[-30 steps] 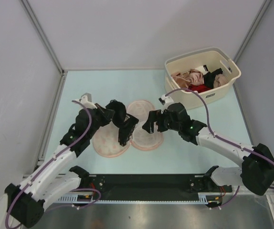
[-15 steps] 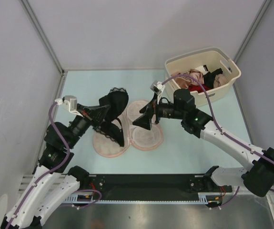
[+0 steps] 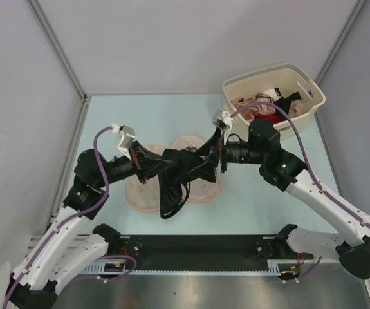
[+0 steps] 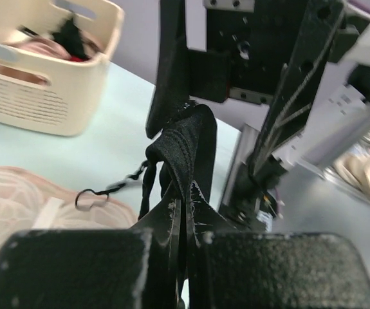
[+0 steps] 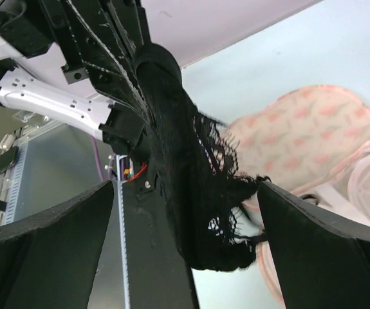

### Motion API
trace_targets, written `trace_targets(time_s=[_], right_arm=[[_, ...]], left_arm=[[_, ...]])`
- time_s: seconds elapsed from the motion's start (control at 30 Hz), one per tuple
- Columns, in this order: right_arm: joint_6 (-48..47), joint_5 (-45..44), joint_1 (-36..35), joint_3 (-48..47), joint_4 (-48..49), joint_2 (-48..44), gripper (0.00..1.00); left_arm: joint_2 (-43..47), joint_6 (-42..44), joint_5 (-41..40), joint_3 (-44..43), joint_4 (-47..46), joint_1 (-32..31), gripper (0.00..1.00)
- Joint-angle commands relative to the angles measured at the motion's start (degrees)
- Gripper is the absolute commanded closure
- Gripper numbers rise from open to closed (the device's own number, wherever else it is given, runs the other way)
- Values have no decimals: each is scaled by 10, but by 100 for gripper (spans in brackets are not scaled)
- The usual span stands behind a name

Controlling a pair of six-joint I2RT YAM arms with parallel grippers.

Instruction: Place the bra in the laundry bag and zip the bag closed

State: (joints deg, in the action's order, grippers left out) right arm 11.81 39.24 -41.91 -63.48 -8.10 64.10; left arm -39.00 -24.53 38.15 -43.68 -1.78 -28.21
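Note:
The black lacy bra (image 3: 172, 190) hangs above the table between my two grippers. My left gripper (image 3: 161, 166) is shut on a fold of it, seen close in the left wrist view (image 4: 186, 206), with the bra (image 4: 188, 138) rising from the fingers. My right gripper (image 3: 205, 162) is open, its jaws wide on either side of the bra's lace cup (image 5: 194, 193) without pinching it. The laundry bag (image 3: 143, 196) lies open flat under the bra, its peach print and pale pink inner side up; it also shows in both wrist views (image 4: 17, 199) (image 5: 313, 138).
A cream plastic basket (image 3: 307, 112) with pink, red and black garments stands at the back right, also in the left wrist view (image 4: 43, 96). A black rail (image 3: 197, 248) runs along the near edge between the arm bases.
My left gripper has carried the bra to the right and towards the right gripper. The right gripper has turned to face it and now straddles the bra with open jaws.

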Motion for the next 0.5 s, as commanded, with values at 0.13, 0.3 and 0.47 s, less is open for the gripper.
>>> trace_targets(time_s=[0.13, 0.3, 0.47], right_arm=[[0, -78, -10, -35, -189, -68, 2], [98, -269, -10, -74, -280, -92, 1], [125, -329, -12, -52, -294, -121, 0]], left_arm=[[-30, -14, 145, -28, -33, 2, 100], [-36, -34, 16, -40, 3, 2, 100], [-76, -57, -273, -133, 220, 2, 100]])
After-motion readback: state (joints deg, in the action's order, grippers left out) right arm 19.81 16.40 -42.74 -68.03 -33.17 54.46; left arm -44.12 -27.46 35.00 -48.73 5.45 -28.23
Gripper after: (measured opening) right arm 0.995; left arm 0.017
